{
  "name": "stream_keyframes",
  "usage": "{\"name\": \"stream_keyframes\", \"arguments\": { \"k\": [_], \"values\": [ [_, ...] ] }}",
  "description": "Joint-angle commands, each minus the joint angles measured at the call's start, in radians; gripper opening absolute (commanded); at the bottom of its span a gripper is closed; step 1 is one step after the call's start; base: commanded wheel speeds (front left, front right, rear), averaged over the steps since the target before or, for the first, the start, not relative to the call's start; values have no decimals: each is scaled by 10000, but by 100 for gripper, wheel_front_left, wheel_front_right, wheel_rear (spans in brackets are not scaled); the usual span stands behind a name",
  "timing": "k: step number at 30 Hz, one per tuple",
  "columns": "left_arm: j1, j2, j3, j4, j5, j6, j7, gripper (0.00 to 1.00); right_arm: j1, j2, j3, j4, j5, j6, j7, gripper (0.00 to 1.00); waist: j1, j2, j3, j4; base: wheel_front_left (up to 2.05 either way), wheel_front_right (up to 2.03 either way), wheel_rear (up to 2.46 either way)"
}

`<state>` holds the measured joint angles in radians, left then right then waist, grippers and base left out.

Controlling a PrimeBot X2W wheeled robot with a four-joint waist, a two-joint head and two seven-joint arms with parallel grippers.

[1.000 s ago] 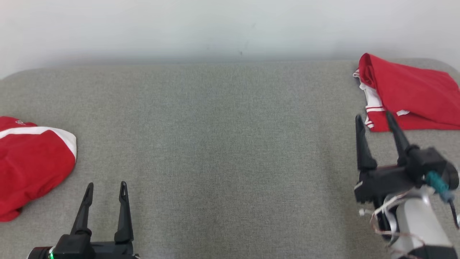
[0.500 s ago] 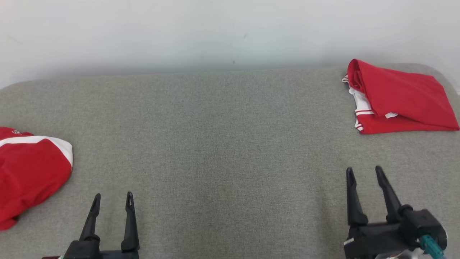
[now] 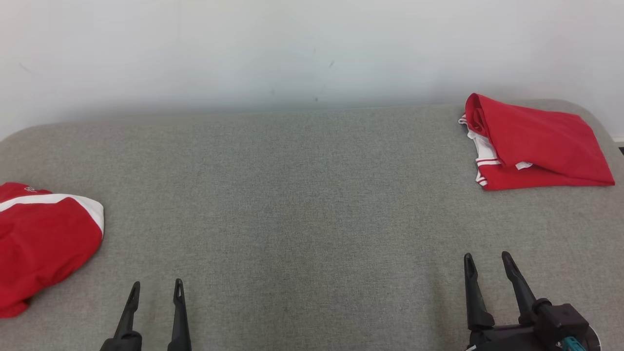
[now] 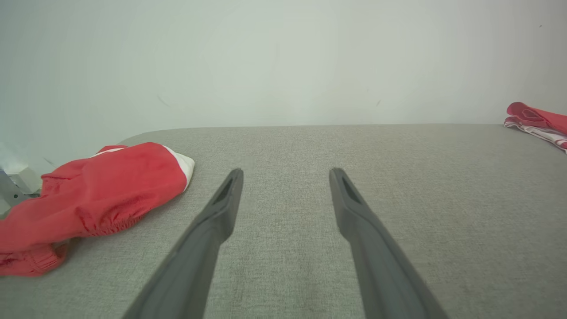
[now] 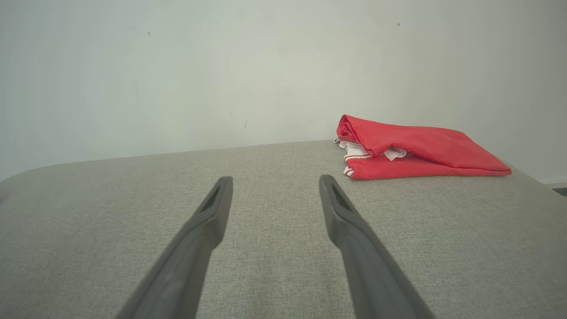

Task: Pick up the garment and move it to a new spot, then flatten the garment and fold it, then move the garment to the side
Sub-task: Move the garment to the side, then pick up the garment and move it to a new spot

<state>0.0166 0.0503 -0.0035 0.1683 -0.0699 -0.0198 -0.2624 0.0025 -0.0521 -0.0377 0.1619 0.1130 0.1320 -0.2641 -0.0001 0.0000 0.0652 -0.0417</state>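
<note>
A folded red garment (image 3: 534, 144) with white striped trim lies at the far right of the grey table (image 3: 302, 204); it also lies ahead and right of the fingers in the right wrist view (image 5: 416, 148). A second red garment (image 3: 41, 241) with a white band sits crumpled at the left edge, seen too in the left wrist view (image 4: 93, 190). My left gripper (image 3: 156, 288) is open near the front edge, empty. My right gripper (image 3: 486, 261) is open and empty at the front right, well short of the folded garment.
A pale wall (image 3: 292, 48) rises right behind the table's far edge. The table's rounded right corner (image 3: 597, 114) lies just past the folded garment. The broad grey middle of the table lies between the two garments.
My right gripper has drawn back from the folded garment toward the front edge. The camera has tilted, so the whole scene has shifted down in the picture. Both garments lie as before.
</note>
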Motion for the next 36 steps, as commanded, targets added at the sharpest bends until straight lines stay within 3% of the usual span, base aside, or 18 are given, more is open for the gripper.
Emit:
{"name": "stream_keyframes", "arguments": {
  "k": [1,13,36],
  "values": [
    [102,1,26,-6,-1,40,-20,100,123,31,22,5,-21,-28,-12,100,1,0,-53,23,0,0,0],
    [371,-1,67,94,-80,184,-20,100,306,31,94,189,-118,-28,-12,100,1,0,-368,138,0,0,0],
    [335,-1,210,225,0,69,-20,100,310,31,69,324,-39,-28,-12,100,1,0,-418,210,0,0,0]
  ]
}}
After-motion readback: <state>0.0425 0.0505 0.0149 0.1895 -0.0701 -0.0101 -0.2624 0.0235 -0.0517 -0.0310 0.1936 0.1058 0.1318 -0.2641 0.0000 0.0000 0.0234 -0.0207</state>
